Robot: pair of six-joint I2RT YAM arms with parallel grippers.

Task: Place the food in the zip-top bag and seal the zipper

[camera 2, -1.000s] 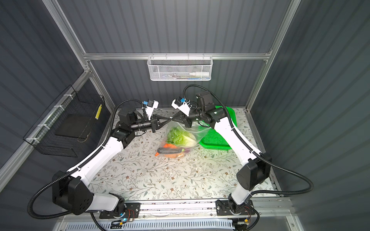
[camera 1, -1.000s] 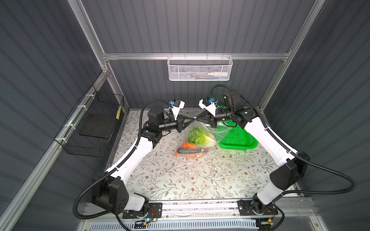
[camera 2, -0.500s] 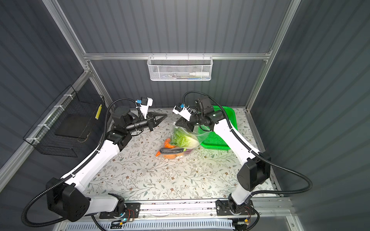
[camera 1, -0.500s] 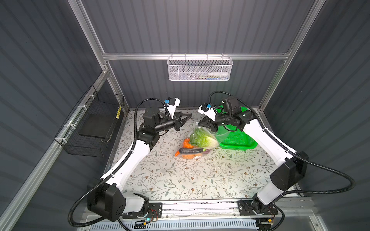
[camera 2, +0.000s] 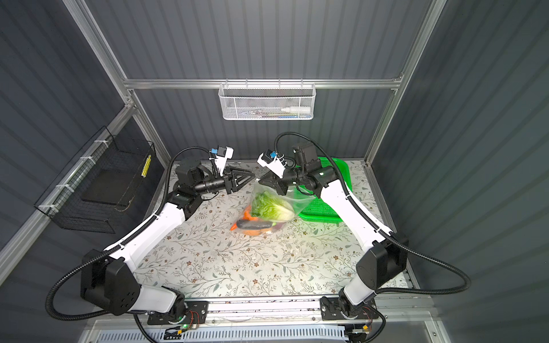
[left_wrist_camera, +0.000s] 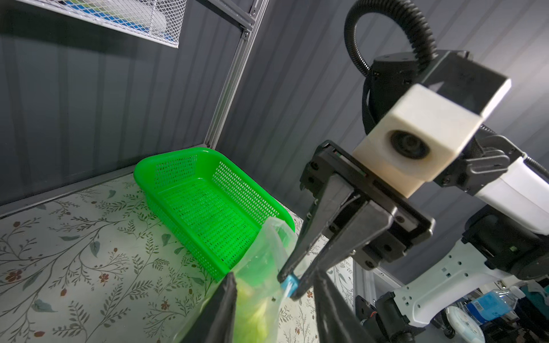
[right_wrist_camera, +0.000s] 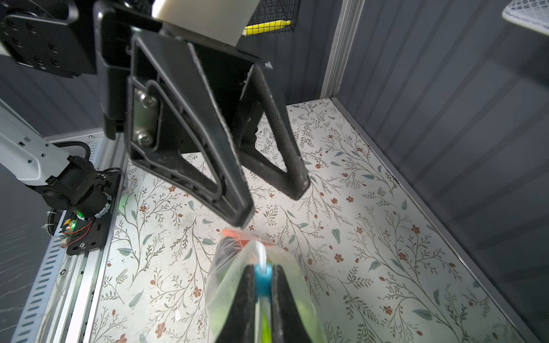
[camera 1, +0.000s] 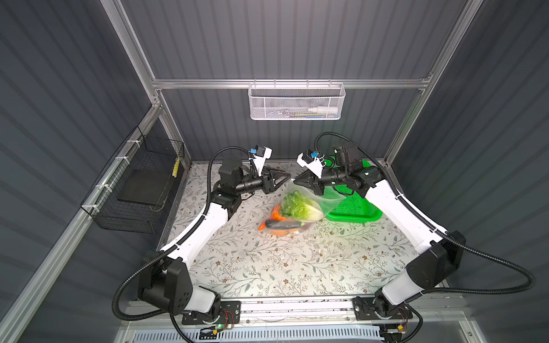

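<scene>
The zip-top bag (camera 1: 300, 205) (camera 2: 271, 205) hangs tilted from my right gripper (camera 1: 294, 180) (camera 2: 259, 181), its lower end resting on the table. Through the plastic I see the food: pale-green cabbage (camera 1: 298, 208), a dark eggplant (camera 1: 282, 224) and an orange carrot (camera 1: 276, 212). The right gripper (right_wrist_camera: 263, 268) is shut on the zipper's light-blue slider tab (right_wrist_camera: 263, 279) (left_wrist_camera: 289, 283) at the bag's top corner. My left gripper (camera 1: 287, 177) (left_wrist_camera: 275, 273) (right_wrist_camera: 271, 205) stands open just in front of that corner, a finger to each side, holding nothing.
A green perforated basket (camera 1: 371, 218) (left_wrist_camera: 178, 154) sits behind the bag at the back right, partly under the right arm. A white wire basket (camera 1: 297, 102) hangs on the back wall. A black wire basket (camera 1: 139, 190) hangs on the left wall.
The left gripper left the bag's mouth, drew back to the left, then came forward again with its jaws now open. The right gripper lowered slightly, still gripping the slider.
</scene>
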